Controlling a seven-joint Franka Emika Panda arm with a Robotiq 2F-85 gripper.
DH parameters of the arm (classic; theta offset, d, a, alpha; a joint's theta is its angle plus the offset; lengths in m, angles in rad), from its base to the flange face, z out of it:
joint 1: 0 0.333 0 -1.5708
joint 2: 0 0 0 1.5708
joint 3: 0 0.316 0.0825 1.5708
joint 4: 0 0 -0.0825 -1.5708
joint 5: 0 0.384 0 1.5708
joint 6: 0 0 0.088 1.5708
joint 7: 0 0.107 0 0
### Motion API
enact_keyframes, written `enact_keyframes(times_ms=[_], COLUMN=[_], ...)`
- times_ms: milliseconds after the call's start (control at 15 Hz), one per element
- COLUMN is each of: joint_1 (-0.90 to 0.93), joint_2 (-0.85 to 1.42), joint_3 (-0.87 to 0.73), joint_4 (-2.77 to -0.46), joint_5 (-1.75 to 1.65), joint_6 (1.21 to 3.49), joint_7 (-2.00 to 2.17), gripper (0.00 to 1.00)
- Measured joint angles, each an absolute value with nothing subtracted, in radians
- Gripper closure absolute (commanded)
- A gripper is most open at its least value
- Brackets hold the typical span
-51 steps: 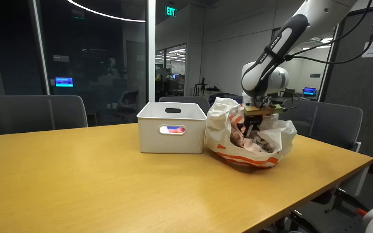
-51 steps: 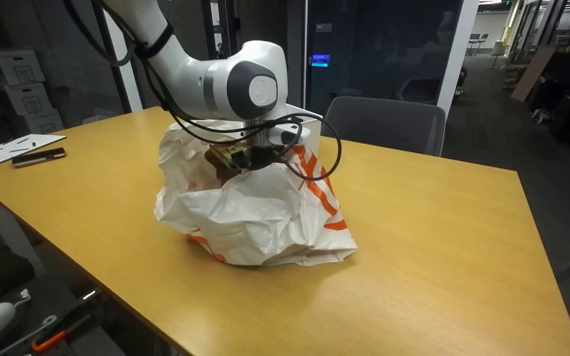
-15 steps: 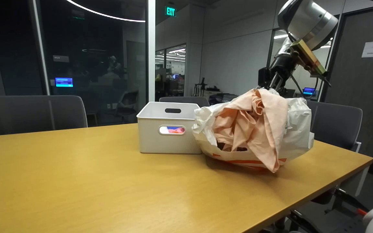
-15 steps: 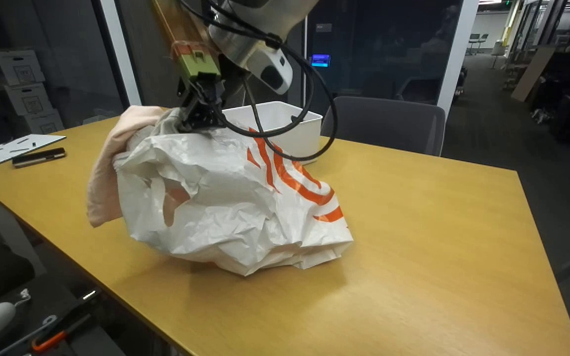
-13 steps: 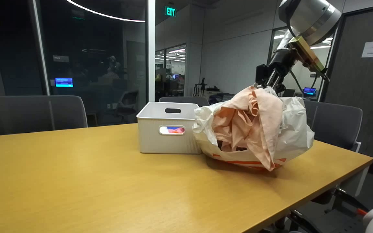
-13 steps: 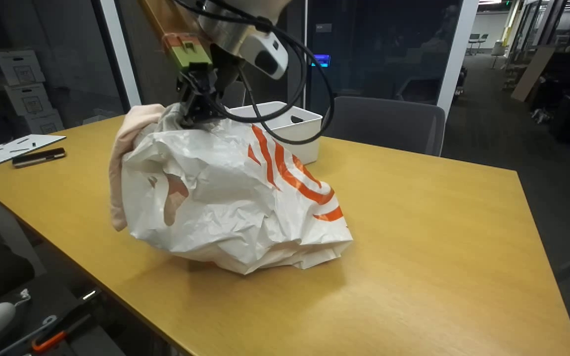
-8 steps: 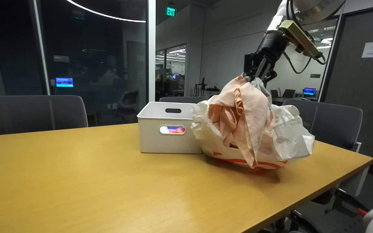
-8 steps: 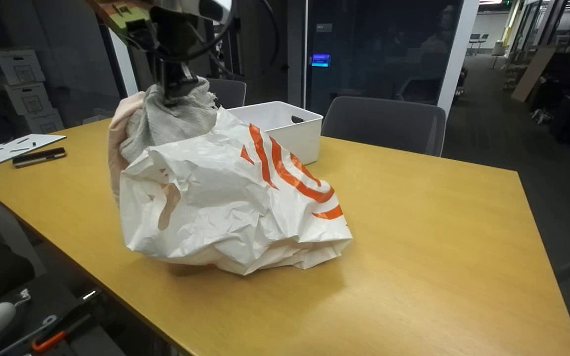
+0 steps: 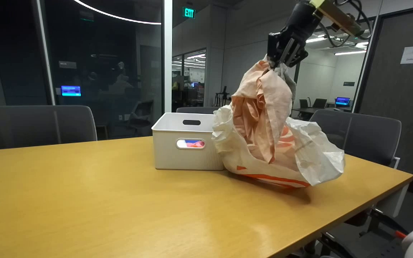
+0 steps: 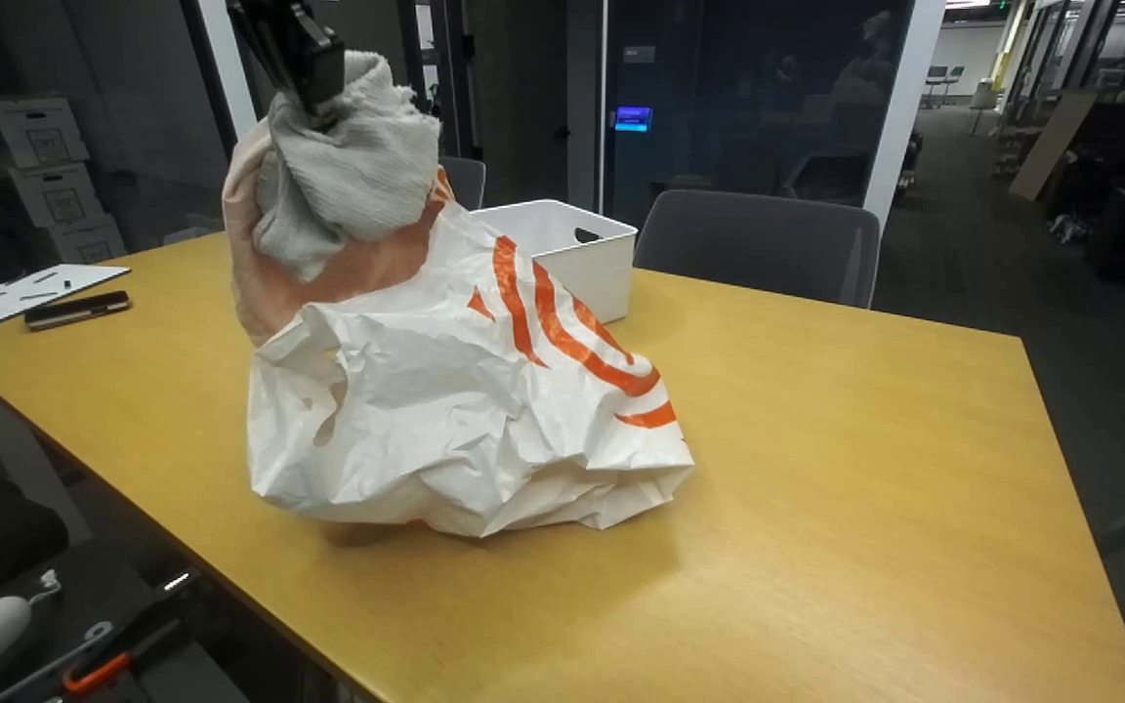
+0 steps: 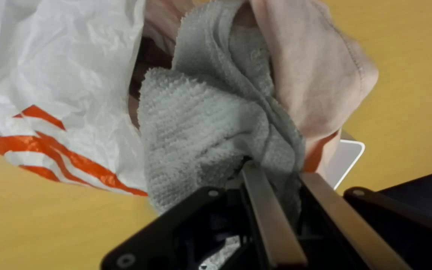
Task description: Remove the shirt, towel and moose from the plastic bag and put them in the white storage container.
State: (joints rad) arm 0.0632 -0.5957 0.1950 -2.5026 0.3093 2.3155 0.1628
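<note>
At upper right in an exterior view, the pincer (image 9: 276, 63) clamps the grey towel (image 11: 208, 120) above the plastic bag (image 10: 465, 420), likely so the peach shirt (image 9: 275, 96) too clears it before reaching the central white storage container (image 9: 167, 154).

Around the white storage container (image 9: 188, 158) in an exterior view: open above at twelve o'clock, passable over the table (image 9: 95, 190) at six and nine; obstructed by the shirt (image 9: 275, 96) at two, the plastic bag (image 9: 314, 152) at three.
</note>
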Motion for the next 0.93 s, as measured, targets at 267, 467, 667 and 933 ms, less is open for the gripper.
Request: enact_keyframes(times_ms=[267,467,667,933], joint_1=[0.048,0.001,-0.100,-0.361], joint_2=[-0.634,-0.633,-0.606,-0.502], joint_3=[0.261,0.326,0.412,0.610], joint_4=[-2.499,-2.489,-2.461,-2.338], joint_5=[0.160,0.040,-0.099,-0.378], joint_6=[2.425,2.523,2.630,2.741], joint_7=[0.303,0.409,0.518,0.731], gripper=[0.92,0.93,0.93,0.93])
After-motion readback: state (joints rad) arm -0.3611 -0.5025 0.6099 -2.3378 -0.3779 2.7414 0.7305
